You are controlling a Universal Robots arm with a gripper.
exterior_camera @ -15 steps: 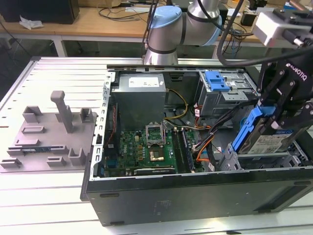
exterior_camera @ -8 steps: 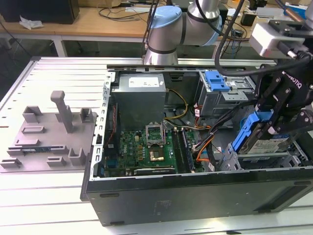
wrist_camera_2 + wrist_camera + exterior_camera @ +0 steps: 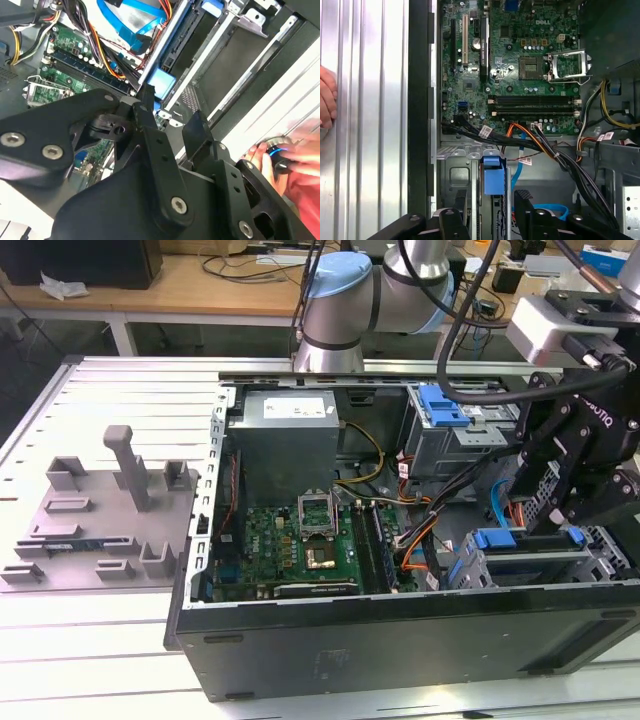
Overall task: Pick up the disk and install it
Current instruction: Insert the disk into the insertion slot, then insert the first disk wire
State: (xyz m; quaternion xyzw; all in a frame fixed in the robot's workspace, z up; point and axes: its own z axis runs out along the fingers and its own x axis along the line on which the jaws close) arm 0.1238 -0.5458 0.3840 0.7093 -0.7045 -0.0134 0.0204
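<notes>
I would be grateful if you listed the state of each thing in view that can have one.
computer case, side panel off, interior exposed.
CPU socket, uncovered, load plate swung open.
disk, sitting in the drive cage, not held.
gripper, open, poised over the disk's blue bracket.

We see the gripper (image 3: 570, 512) hanging over the disk (image 3: 530, 560), which sits in the case (image 3: 400, 640) at the exterior view's right.
</notes>
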